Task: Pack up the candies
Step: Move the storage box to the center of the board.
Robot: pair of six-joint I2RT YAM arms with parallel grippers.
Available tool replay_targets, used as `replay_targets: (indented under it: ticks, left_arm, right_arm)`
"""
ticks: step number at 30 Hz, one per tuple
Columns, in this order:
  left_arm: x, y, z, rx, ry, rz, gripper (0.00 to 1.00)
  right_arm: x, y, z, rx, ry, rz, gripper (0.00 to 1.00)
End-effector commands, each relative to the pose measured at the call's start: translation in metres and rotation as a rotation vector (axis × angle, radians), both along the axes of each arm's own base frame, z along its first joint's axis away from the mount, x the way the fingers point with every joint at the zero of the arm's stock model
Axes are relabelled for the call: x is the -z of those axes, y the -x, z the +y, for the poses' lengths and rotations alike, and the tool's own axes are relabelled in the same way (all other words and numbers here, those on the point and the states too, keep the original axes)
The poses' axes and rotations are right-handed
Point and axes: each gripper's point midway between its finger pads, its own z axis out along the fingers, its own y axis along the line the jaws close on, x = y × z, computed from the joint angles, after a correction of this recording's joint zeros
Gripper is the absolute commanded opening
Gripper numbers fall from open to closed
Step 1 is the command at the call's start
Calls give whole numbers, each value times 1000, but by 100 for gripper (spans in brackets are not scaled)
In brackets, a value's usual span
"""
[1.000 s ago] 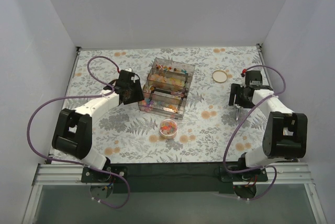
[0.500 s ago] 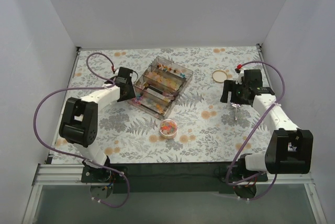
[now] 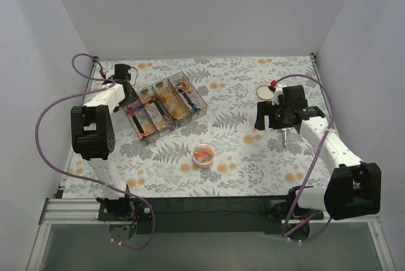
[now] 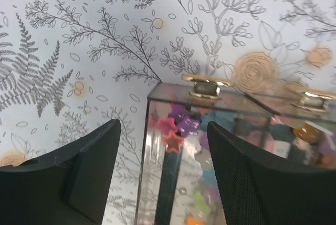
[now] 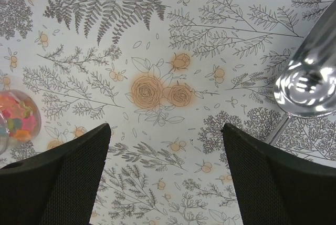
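Left pincer (image 4: 163, 130) gapes astride the clear box (image 3: 166, 104) corner (candies (image 4: 169, 141) inside); right pincer (image 5: 165, 130) spread wide, holding nothing.

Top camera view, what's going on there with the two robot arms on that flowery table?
The left gripper stands open at a corner of the clear divided box, which holds coloured candies. The right gripper hovers open over the tablecloth, holding nothing, with a metal spoon lying beside it. A small cup with more candies sits mid-table, untouched.
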Motion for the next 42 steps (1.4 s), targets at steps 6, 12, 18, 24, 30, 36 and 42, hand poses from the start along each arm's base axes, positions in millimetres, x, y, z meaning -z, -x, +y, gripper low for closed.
replay_targets:
  ticks: [6,12,18,24,30,36,42]
  left_arm:
    - [-76,23,-34,-58,178,-146,65]
    - [-50,39,-96,-3,251,-71,52]
    - [-6,36,-104,-14,238,26,34]
    - [18,26,-96,-13,175,71,9]
    - [12,-2,-58,74,81,46,0]
    - [7,-55,-12,308,-89,52,0]
    - [19,-78,17,471,-92,70,0]
  right_arm:
    - [-30,5,0,-46,0,-87,94]
    - [-27,12,4,-73,-15,-84,93]
    - [-19,15,5,-88,-16,-64,93]
    - [-11,21,5,-92,-20,-40,93]
    - [-9,21,5,-93,-21,-32,93]
    - [-11,17,7,-131,-11,-41,93]
    - [-16,10,14,-160,-35,-46,93]
